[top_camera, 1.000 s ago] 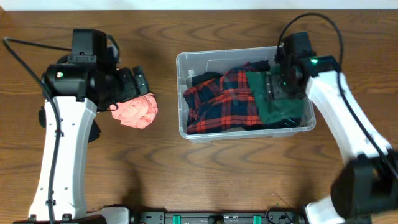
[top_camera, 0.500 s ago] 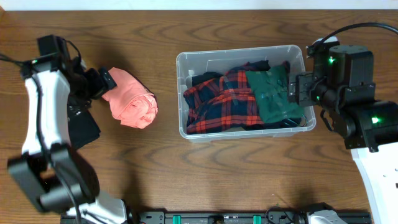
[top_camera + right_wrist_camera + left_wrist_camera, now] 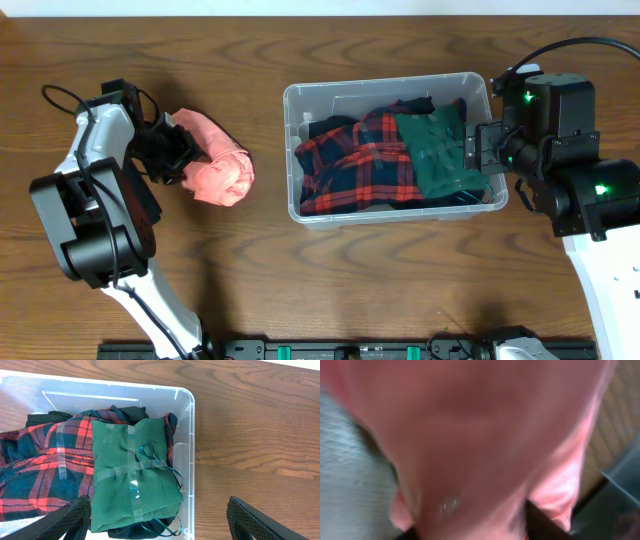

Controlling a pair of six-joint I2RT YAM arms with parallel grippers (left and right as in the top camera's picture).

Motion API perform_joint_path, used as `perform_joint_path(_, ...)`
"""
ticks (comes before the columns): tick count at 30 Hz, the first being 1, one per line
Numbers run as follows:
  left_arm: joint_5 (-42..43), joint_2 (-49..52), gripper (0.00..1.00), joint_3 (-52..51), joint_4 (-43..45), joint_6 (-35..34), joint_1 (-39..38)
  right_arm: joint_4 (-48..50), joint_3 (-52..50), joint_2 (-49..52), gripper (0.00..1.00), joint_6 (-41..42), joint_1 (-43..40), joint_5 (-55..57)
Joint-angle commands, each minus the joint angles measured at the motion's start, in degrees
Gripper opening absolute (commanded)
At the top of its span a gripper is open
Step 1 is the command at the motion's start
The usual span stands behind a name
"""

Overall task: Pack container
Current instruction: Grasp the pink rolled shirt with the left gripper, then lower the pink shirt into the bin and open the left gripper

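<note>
The container is a clear plastic tub at the table's middle, also seen in the right wrist view. Inside it lie a red plaid shirt and a taped, folded green garment. A pink cloth bundle lies on the table left of the tub and fills the blurred left wrist view. My left gripper is at the bundle's left end, closing on the cloth. My right gripper hangs open over the tub's right rim, holding nothing.
A dark object lies on the table under the left arm. A black rail runs along the front edge. Bare wood lies right of the tub.
The left gripper has swung round to the pink bundle's left end and its jaws are closing in on the cloth. The right arm drew back from inside the tub, then held still.
</note>
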Motion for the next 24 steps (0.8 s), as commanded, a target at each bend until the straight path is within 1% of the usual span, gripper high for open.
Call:
perform_joint_path(1, 6.2, -0.7, 0.1, 0.1, -0.2, 2.1, -0.3, -0.2, 0.0, -0.1, 0.84, -1.1, -0.1, 1.0)
perform_joint_path(2, 6.4, -1.0, 0.06, 0.1, -0.5, 2.1, -0.3, -0.3, 0.0, -0.1, 0.84, -1.1, -0.1, 1.0)
perform_joint_path(6, 6.5, -4.5, 0.06, 0.1, -2.8, 2.8, -0.3, -1.4, 0.0, -0.1, 0.84, -1.0, -0.1, 3.8)
perform_joint_path(10, 6.5, -13.9, 0.06, 0.1, -4.7, 3.6, -1.0, -1.4, 0.0, -0.2, 0.84, 0.0, -0.7, 6.0)
perform_joint_path(13, 6.5, -23.2, 0.06, 0.2, -4.9, 3.6, -3.4, -1.4, 0.0, -0.2, 0.84, 0.0, -1.5, 6.0)
perform_joint_path(16, 6.4, -32.3, 0.06, 0.3, -3.7, 3.6, -8.4, -1.4, 0.0, -0.2, 0.84, 0.0, -2.0, 5.9)
perform_joint_path(19, 6.4, -39.2, 0.06, 0.3, 0.0, 3.5, -16.5, -1.4, 0.0, -0.2, 0.84, 0.0, -2.2, 5.9)
perform_joint_path(22, 6.4, -41.7, 0.06, 0.3, 4.4, 3.5, -25.6, -1.4, 0.0, -0.2, 0.84, 0.1, -2.2, 5.9)
perform_joint_path(24, 5.4, -41.2, 0.06, 0.3, 7.0, 1.8, -31.2, -1.4, 0.0, -0.2, 0.84, 0.3, -2.2, 5.9)
